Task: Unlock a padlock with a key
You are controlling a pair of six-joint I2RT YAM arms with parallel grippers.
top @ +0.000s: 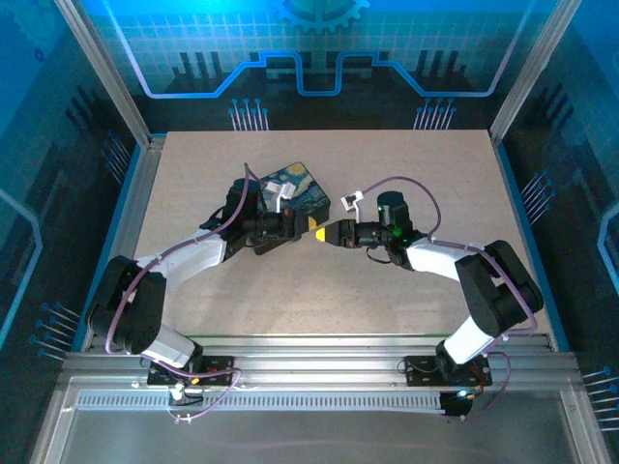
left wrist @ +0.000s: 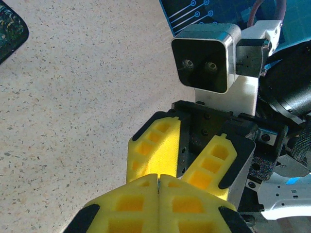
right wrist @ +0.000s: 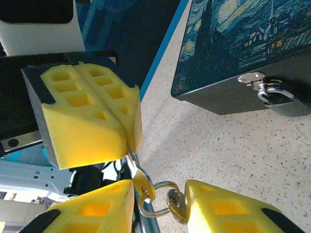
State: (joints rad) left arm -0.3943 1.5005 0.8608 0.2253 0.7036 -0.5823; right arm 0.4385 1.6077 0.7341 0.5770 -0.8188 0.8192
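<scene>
1. Table (top: 416,290): speckled beige top inside a metal frame; both arm bases bolted at the near edge.
2. Left arm (top: 184,259) and right arm (top: 440,259): reaching inward from the near corners, wrists meeting nose to nose about mid-table.
3. Tin (right wrist: 233,43): dark-blue swirl-painted box, flat on the table, toward the far edge and a little left of centre, just beyond the left wrist. Touched by neither gripper.
4. Left gripper (right wrist: 127,138): yellow fingers pressed together with no gap, pinching the blade of the key at their tips. Tips level with the opposite gripper, off the table surface.
5. Right gripper (top: 336,233): jaws partly spread, one finger on each side of the dangling key bunch. One pad close against the key's bow, the other close to the second key; firm contact not resolvable.
6. Padlock (right wrist: 281,99): silvery shackle and darker body, hung on the latch at the lower edge of the tin's side wall, shackle closed through it. Well apart from both grippers. Contact with the table not resolvable.
7. Key (right wrist: 142,184): thin blade gripped between the left fingers, bow hanging free below them, in the gap of the right jaws.
8. Ring (right wrist: 156,209): threaded through the bow, carrying a second key (right wrist: 176,204) beside the right gripper's far finger.
</scene>
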